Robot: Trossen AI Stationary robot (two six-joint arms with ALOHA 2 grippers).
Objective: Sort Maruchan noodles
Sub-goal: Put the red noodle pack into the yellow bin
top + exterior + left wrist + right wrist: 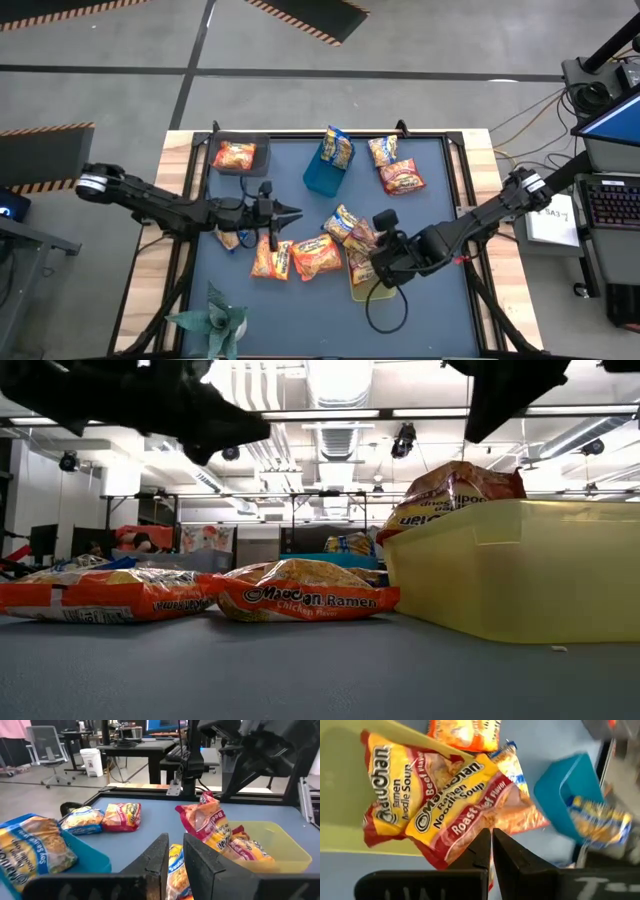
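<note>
Maruchan noodle packets lie scattered on the blue mat. Two orange ones (270,260) (316,255) lie near the middle, with blue-and-yellow ones (345,225) beside them. Two red packets (455,810) (382,795) lean in the yellow-green bin (385,293), one against its rim. My right gripper (491,837) hangs shut just above them; the low view shows a gap between it (485,435) and the upper packet (450,490). My left gripper (297,212) hovers level over the mat's middle. Its fingers (200,865) stand a narrow gap apart, with nothing between them.
A blue bin (318,178) at the far middle holds a blue-and-yellow packet (338,148). A black bin (250,165) at the far left holds an orange one (235,155). Two more packets (383,150) (402,177) lie at the far right. A green plant-like thing (215,320) stands near left.
</note>
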